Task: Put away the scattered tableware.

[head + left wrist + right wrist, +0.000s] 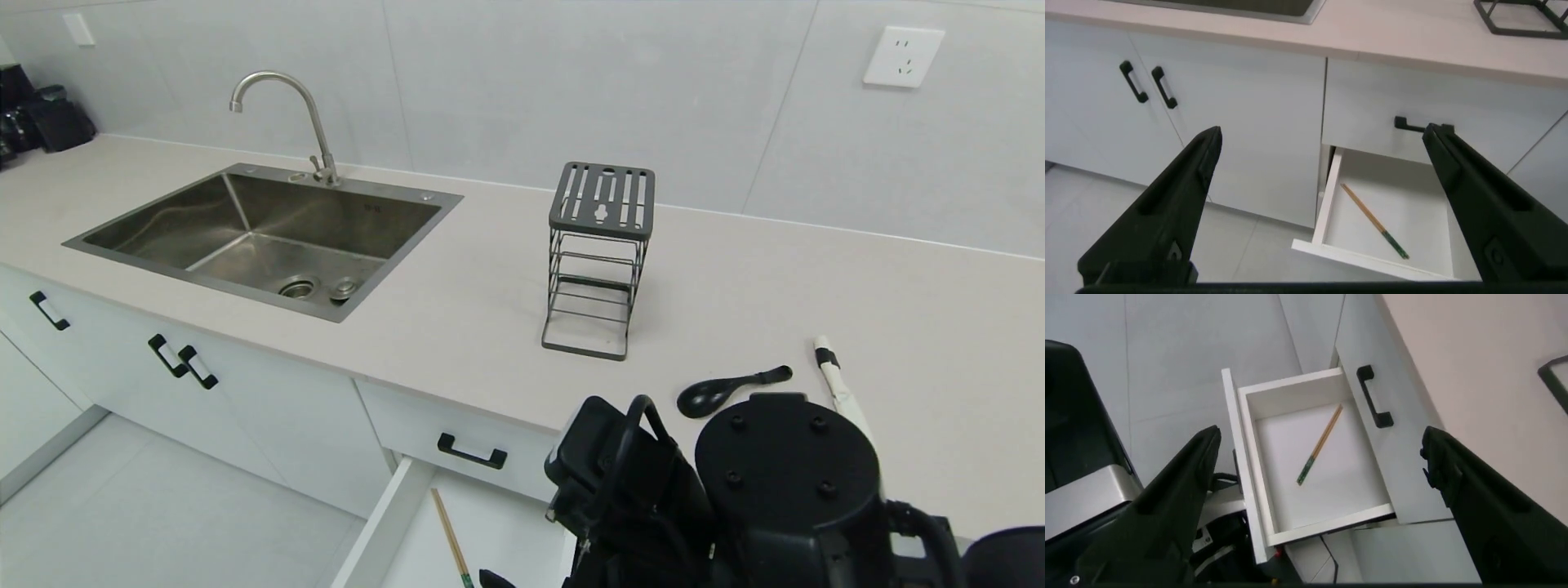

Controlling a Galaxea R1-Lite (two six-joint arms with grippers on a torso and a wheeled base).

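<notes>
Seemingly glossy black spoon point(718, 394), short-handled.

I'm losing the lower end of the white utensil point(834, 377) behind an arm point(784, 474). The chopstick point(450, 535) in the drawer point(384, 523) is clipped by the bottom edge. The dark tip point(495, 580) beside it, I can't identify.

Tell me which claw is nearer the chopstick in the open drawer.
Right, likely. The right claw points at a slant toward the chopstick; the left claw sits out in front of the drawer.
</notes>
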